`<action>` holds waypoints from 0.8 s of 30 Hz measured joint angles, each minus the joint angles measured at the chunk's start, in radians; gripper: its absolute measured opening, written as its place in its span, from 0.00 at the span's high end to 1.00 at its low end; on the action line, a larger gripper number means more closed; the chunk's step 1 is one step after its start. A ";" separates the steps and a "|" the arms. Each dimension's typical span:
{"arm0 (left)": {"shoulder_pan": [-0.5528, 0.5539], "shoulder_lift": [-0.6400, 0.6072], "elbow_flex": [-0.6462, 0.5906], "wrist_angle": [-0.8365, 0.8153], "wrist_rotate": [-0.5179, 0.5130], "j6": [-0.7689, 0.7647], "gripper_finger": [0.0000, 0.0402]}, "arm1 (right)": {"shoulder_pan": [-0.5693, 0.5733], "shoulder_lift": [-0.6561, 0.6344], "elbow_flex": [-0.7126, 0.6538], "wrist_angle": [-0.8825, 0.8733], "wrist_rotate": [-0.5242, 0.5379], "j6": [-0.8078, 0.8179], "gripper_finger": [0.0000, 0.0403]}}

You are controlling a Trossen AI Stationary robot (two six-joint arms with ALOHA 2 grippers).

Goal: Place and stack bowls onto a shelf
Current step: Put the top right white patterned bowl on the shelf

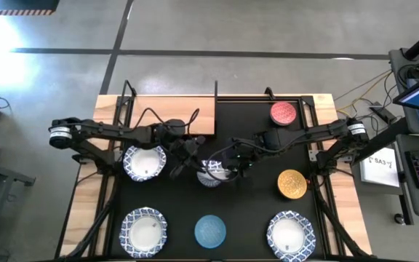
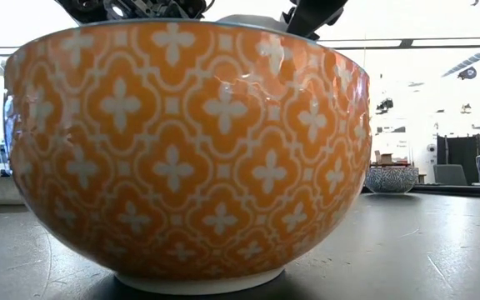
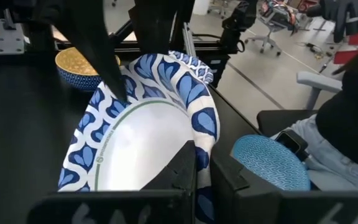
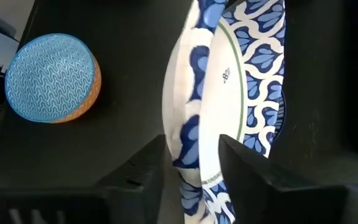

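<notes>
A white bowl with a blue patterned rim (image 1: 211, 173) sits at the mat's middle between both grippers. It shows tilted in the left wrist view (image 3: 148, 137), with a second like rim (image 3: 194, 67) right behind it. My left gripper (image 1: 195, 156) is shut on its left rim. My right gripper (image 1: 231, 164) is open around its right rim. The light-wood shelf (image 1: 169, 116) lies at the far left with nothing on it. My left gripper pinches the bowl's rim (image 3: 202, 146), one finger inside the bowl and one outside, coming level from the table's left. The bowl sits tilted in the hold. I cannot tell whether it is clear of the mat. My right gripper has the opposite rim (image 4: 191, 149) between its two fingers (image 4: 238, 165), one on each face of the wall, coming from the table's right. A second patterned rim (image 4: 260, 68) lies close beside the held one.
White bowls stand at left (image 1: 145, 161), near left (image 1: 143, 229) and near right (image 1: 291, 234). A light-blue bowl with an orange outside (image 1: 210, 230) fills the low view (image 2: 190, 150). A yellow bowl (image 1: 292, 183) and a red bowl (image 1: 283, 113) stand at right.
</notes>
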 joint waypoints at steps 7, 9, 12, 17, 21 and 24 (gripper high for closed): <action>0.000 0.000 0.000 -0.001 0.000 -0.002 1.00 | 0.000 -0.069 0.000 -0.081 0.080 -0.002 0.55; 0.000 0.000 0.000 -0.001 0.000 -0.004 1.00 | 0.000 -0.100 0.000 -0.101 0.143 -0.007 0.54; 0.000 -0.001 0.000 -0.001 -0.018 -0.004 1.00 | -0.001 -0.145 0.000 -0.116 0.235 -0.019 0.54; 0.005 -0.007 0.000 -0.033 -0.117 0.033 0.99 | -0.001 -0.181 0.000 -0.121 0.311 0.027 0.54; 0.015 -0.022 0.000 -0.053 -0.174 0.034 0.99 | -0.001 -0.190 0.000 -0.157 0.315 0.050 0.54; 0.019 -0.045 0.000 -0.055 -0.177 0.027 0.99 | -0.001 -0.190 0.000 -0.190 0.317 0.053 0.54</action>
